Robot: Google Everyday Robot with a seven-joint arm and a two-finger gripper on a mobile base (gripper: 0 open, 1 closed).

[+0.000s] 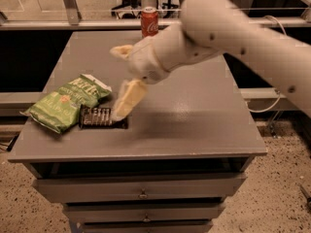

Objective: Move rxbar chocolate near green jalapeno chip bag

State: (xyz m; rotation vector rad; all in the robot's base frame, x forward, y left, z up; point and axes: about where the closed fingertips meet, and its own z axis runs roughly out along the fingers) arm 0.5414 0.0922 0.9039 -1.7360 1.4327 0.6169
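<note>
The rxbar chocolate (97,117), a small dark bar with white text, lies flat on the grey table (194,115) near its front left. Its left end touches the green jalapeno chip bag (65,103), which lies crinkled at the table's left edge. My gripper (116,83) hangs just above and to the right of the bar, open and empty. One pale finger (127,98) points down at the bar's right end. The other finger (121,50) sticks out higher up.
A red soda can (149,21) stands at the back edge of the table. My white arm (233,38) reaches in from the right over the table's middle. Drawers (141,188) sit below the front edge.
</note>
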